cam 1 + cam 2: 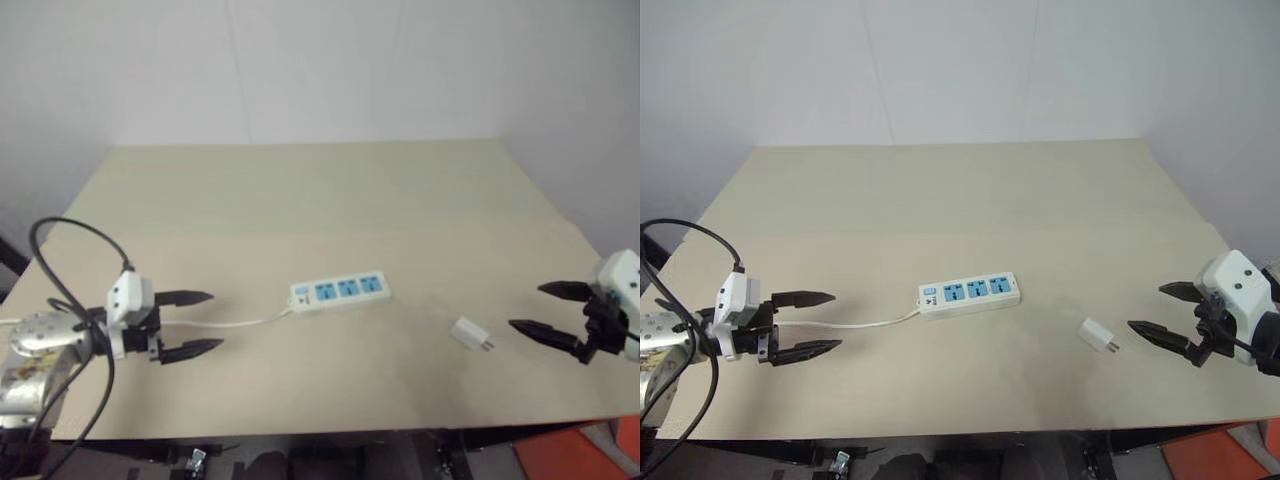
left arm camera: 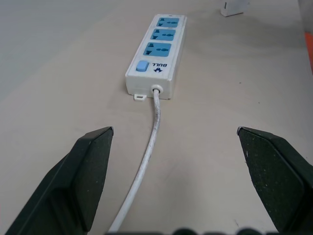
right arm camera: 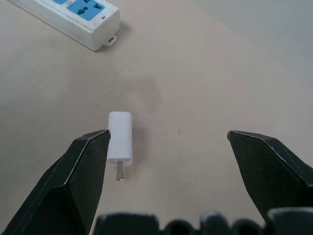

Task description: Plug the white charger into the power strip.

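The power strip [image 1: 340, 291] lies flat near the middle of the beige table, its three blue sockets facing up and its thin white cord [image 1: 240, 322] trailing toward my left side. The white charger [image 1: 470, 334] lies on its side to the right of the strip, prongs pointing toward my right gripper [image 1: 545, 309]. That gripper hovers open just right of the charger, which shows ahead of its fingers [image 3: 120, 139]. My left gripper [image 1: 198, 322] is open at the left, aimed along the cord at the strip's switch end [image 2: 155, 66].
The beige table [image 1: 330, 200] stretches back to a white wall, its far half bare. A black cable [image 1: 70, 290] loops over my left arm. An orange object [image 1: 585, 455] sits below the table's front right corner.
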Motion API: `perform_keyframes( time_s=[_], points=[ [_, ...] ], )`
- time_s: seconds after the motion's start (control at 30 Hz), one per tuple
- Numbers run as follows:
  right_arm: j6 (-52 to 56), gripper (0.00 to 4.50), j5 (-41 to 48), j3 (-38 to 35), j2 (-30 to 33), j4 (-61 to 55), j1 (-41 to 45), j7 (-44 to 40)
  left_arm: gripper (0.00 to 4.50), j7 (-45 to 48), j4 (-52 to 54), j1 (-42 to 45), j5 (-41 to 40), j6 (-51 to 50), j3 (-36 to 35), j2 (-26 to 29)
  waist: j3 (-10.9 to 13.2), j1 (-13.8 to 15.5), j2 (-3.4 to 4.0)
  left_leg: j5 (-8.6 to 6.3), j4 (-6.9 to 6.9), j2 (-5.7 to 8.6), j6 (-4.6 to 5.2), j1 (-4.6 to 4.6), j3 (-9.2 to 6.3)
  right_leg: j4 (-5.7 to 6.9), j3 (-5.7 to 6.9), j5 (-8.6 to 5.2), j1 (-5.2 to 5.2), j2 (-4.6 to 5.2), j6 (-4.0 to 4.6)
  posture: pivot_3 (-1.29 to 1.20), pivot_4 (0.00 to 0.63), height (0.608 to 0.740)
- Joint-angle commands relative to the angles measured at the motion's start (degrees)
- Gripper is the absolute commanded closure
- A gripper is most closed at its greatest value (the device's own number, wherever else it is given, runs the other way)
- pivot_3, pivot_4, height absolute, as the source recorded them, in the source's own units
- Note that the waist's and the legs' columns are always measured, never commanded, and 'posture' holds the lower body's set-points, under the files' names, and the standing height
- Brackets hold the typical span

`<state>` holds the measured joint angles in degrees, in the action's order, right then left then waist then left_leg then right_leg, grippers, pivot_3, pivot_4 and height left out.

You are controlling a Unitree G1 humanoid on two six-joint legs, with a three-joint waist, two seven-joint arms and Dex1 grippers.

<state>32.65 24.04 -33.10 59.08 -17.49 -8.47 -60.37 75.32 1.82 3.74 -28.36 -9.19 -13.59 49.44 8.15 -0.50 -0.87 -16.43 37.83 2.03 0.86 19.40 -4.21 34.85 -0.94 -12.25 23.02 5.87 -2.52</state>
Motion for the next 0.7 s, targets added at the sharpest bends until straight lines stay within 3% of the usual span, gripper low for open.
perform_keyframes(
  time_s=[0.03, 0.7],
  points=[
    [0.5, 0.0, 0.17, -2.03, 0.58, -1.43, -0.18, 0.74, 0.06, -0.55, 1.31, -0.46, -0.41, -0.12, -1.4, 0.73, 0.0, 0.04, 0.0, 0.0, 0.0, 0.0, 0.0, 0.0, 0.0, 0.0, 0.0, 0.0, 0.0, 0.0, 0.0, 0.0, 0.15, 0.74],
    [1.94, 0.0, 0.69, -4.27, -1.57, -6.2, -4.02, 2.64, 0.06, 2.29, -7.84, 7.01, 2.25, 4.85, 2.98, -0.84, 0.02, -0.13, -0.01, 0.0, 0.0, 0.02, 0.0, -0.01, 0.0, 0.02, -0.01, -0.06, 0.0, 0.0, -0.1, 0.0, 0.15, 0.74]
  ],
)
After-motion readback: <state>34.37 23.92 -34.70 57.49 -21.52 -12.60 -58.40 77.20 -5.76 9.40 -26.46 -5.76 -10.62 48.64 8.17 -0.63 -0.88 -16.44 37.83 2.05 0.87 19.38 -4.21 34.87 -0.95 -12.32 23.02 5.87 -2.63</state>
